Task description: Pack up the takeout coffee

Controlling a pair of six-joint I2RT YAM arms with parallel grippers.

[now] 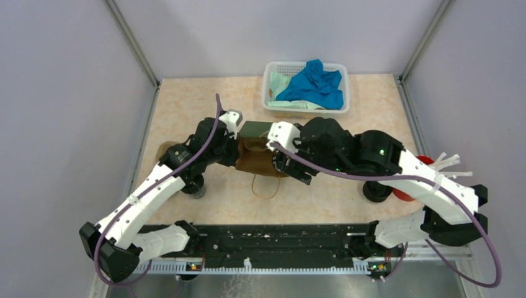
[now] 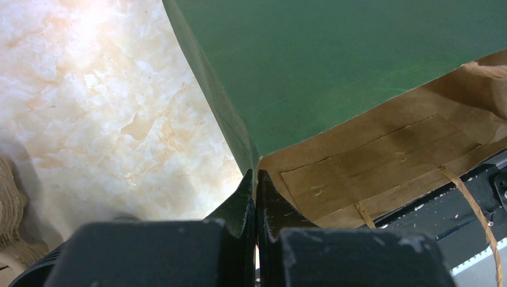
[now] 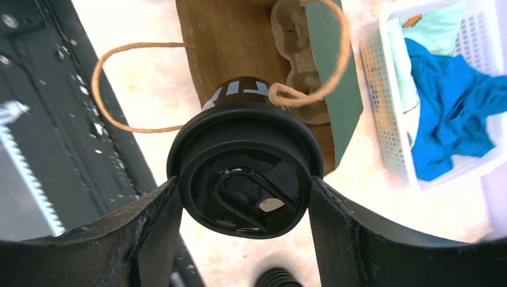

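The black-lidded round black paper cup is clamped by the right gripper; the green-brown paper bag is pinched open for it by the left gripper.

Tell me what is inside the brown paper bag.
A tan cardboard cup tray lies inside the paper bag. The black coffee cup held in the right fingers covers the rest of the inside.
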